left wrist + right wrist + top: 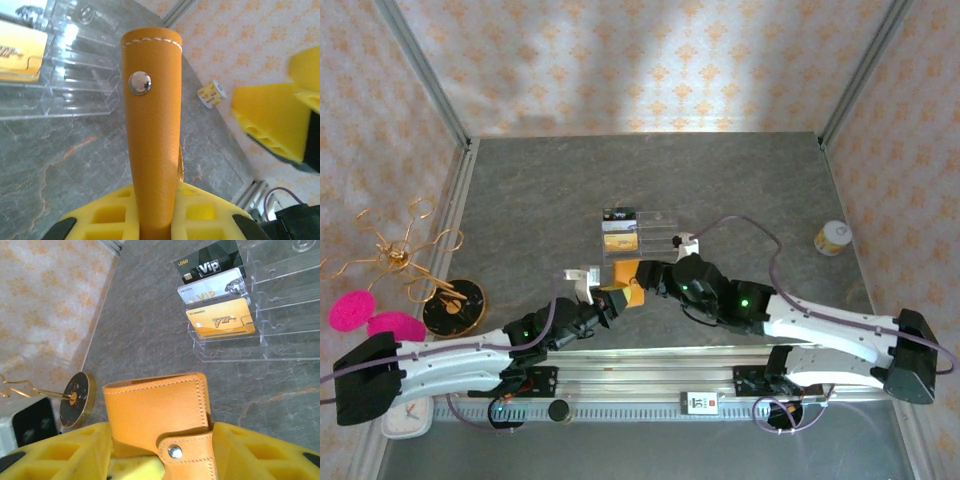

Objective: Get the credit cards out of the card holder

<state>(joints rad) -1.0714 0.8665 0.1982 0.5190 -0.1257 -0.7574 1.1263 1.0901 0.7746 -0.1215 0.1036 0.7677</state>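
Only the left [605, 308] gripper is clamping the orange wallet [627, 283] above the table [740, 180] near the clear stand [645, 232], its snap tab fastened, so card removal is not yet beginning.

Orange card holder [155, 412] with pale stitching; black, silver and gold cards [215, 295]; grey marbled table [740, 180]; yellow gripper pads [60, 450].

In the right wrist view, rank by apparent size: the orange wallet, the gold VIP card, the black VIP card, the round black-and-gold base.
1. Orange wallet, though nearest the camera.
2. Gold VIP card and black VIP card: alike, unranked.
3. Round black-and-gold base, seen foreshortened.
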